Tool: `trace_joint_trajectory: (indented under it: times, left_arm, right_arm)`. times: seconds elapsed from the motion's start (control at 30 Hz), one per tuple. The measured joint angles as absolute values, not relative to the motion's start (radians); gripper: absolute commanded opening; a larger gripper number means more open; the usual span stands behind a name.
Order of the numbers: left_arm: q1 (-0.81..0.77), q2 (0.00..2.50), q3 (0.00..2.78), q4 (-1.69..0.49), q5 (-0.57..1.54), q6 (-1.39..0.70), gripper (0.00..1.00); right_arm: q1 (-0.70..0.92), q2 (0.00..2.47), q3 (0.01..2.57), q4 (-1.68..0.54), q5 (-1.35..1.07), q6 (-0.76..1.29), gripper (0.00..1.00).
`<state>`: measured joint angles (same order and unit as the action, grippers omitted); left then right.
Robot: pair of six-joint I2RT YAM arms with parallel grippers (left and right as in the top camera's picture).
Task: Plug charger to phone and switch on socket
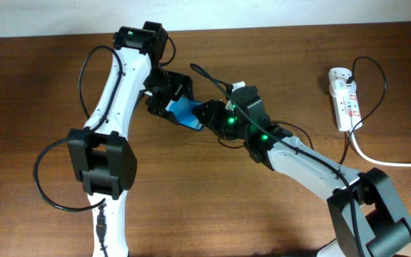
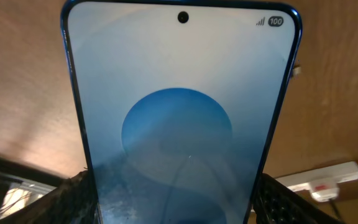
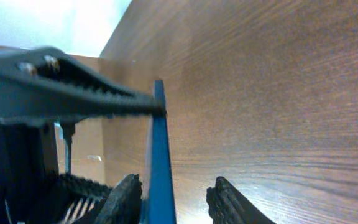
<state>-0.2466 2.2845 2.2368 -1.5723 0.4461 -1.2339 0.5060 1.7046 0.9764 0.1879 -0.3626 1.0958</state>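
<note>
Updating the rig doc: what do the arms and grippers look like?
The left arm and right arm have white links, boxy black joint housings, green LEDs and thin black cables looping alongside. The left gripper and right gripper are black, with ridged fingers. No readable markings.

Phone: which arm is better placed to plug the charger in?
Neither just now. The left claw is shut on the phone, steadying it; the right claw is closing on its edge, about to grip it.

2 white arms (image 1: pixel 116 86), black joints (image 1: pixel 105 165), looping black cables (image 1: pixel 37 175), green lights (image 1: pixel 230 120), ridged black fingers (image 3: pixel 126 196).
</note>
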Motion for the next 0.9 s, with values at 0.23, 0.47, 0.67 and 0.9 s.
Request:
trace_joint_trajectory:
  times: [0.23, 0.47, 0.67, 0.9]
  left_arm:
    - [-0.274, 2.284, 2.237, -1.586, 0.45, -1.219, 0.0]
    - [-0.274, 2.284, 2.237, -1.578, 0.451, -1.216, 0.0]
    - [-0.274, 2.284, 2.237, -1.567, 0.482, -1.215, 0.0]
    - [-0.274, 2.284, 2.237, -1.563, 0.491, -1.216, 0.0]
  right_arm:
    - [0.506, 1.705, 0.976, 0.195, -0.363, 1.104, 0.33]
    - [0.506, 1.705, 0.976, 0.195, -0.364, 1.107, 0.28]
    - [0.506, 1.705, 0.976, 0.195, -0.382, 1.108, 0.23]
    - [0.506, 1.705, 0.976, 0.196, -0.387, 1.117, 0.13]
